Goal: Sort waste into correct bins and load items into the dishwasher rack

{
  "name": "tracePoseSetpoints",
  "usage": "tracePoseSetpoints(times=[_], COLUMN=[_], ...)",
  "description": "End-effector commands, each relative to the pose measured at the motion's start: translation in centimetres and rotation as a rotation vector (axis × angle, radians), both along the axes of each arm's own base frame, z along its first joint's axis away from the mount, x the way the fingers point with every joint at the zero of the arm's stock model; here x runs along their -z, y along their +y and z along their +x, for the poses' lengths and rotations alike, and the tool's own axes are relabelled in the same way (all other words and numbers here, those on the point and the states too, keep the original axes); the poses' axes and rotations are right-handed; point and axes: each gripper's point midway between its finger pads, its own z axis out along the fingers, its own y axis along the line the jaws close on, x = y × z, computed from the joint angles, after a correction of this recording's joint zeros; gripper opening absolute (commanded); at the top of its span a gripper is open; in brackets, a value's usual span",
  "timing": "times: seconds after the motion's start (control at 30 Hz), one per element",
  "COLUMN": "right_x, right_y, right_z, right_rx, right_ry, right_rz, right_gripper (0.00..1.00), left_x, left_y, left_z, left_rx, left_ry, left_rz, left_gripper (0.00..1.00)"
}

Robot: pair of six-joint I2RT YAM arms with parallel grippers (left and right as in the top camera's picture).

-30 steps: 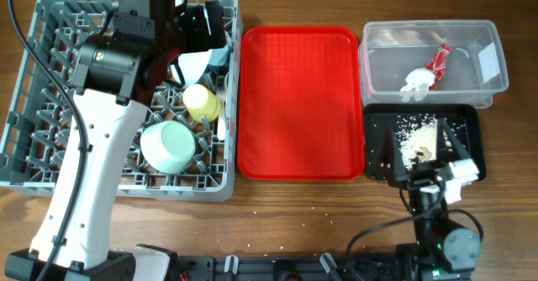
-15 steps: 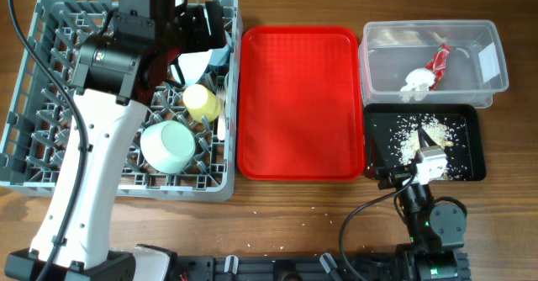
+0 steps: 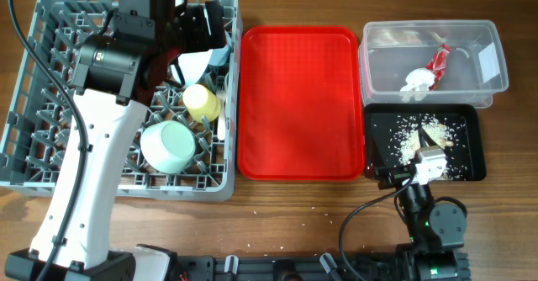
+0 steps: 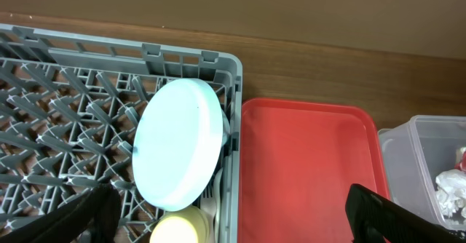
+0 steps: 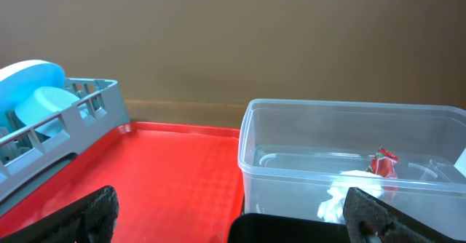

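Overhead view: your left arm [image 3: 92, 146] rises from the front-left edge of the tabletop [image 3: 277, 222] and reaches across the rack [image 3: 126, 188] to its back-right corner.
Left fingers [image 4: 73, 217]: spread wide with nothing between them, hanging above the plate and the rack's right wall.
Right arm [image 3: 433, 222]: folded low at the front right, with its wrist over the front edge of the black tray [image 3: 471, 125].
Right fingers [image 5: 87, 214]: also spread wide and empty, pointed level toward the tub [image 3: 387, 71].
Plate [image 4: 178, 141]: on edge among the pegs in the rack's back-right corner.
Cup [image 3: 201, 101]: in the rack, just in front of the plate.
Bowl [image 3: 168, 145]: in the rack, in front of the cup and near the front wall.
Utensil [image 3: 221, 117]: a white one, against the rack's right wall beside the cup.
Napkin [image 3: 414, 82]: inside the tub.
Wrapper [image 3: 440, 60]: inside the tub, touching the napkin.
Food scraps [image 3: 412, 138]: scattered in the black tray.
Red tray [image 3: 298, 104]: between the rack and the two bins.
Change over the last second: your right wrist has mainly moved down; a second ago its fingers lay splayed over both halves of the black tray.
Change over the last half second: nothing has moved, and the left arm has held the same pose throughout.
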Motion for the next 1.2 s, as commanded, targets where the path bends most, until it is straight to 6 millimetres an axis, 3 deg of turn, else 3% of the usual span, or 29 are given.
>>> tracePoseSetpoints(times=[0.0,0.17,0.23,0.43,0.5,0.6,0.73,0.83,0.9,1.03,1.1,1.17], right_x=[-0.3,-0.3,-0.3,-0.3,-0.3,-0.3,-0.3,-0.3,-0.3,-0.3,-0.3,-0.3], right_y=[0.0,0.0,0.0,0.0,0.0,0.0,0.0,0.0,0.0,0.0,0.0,0.0], right_z=[0.0,0.0,0.0,0.0,0.0,0.0,0.0,0.0,0.0,0.0,0.0,0.0], right_rx=[0.004,0.004,0.004,0.004,0.004,0.004,0.004,0.004,0.004,0.004,0.004,0.004], right_ry=[-0.016,-0.016,-0.016,-0.016,-0.016,-0.016,-0.016,-0.016,-0.016,-0.016,-0.016,-0.016], right_rz=[-0.019,-0.019,-0.018,-0.018,-0.018,-0.018,-0.018,-0.018,-0.018,-0.018,-0.018,-0.018], right_gripper=[1.0,1.0,1.0,1.0,1.0,1.0,1.0,1.0,1.0,1.0,1.0,1.0], left_x=[-0.2,-0.2,-0.4,-7.5,-9.9,-10.1,-8.3,-4.5,-1.3,4.1,5.2,5.1], left_y=[-0.1,-0.1,1.1,3.3,5.8,8.3,10.9,11.8,12.2,12.0,11.4,10.7], left_z=[0.0,0.0,0.0,-5.7,-8.7,-13.7,-20.2,-24.5,-26.1,-26.3,-25.2,-23.5], left_rx=[-0.006,-0.006,-0.05,-0.082,-0.142,-0.185,-0.265,-0.309,-0.335,-0.358,-0.34,-0.306], left_ry=[-0.003,-0.003,-0.015,-0.19,-0.267,-0.297,-0.365,-0.4,-0.406,-0.43,-0.486,-0.586], left_rz=[-0.016,-0.016,0.031,-0.001,-0.004,-0.024,-0.055,-0.06,-0.055,-0.111,-0.178,-0.264], left_gripper=[1.0,1.0,1.0,1.0,1.0,1.0,1.0,1.0,1.0,1.0,1.0,1.0])
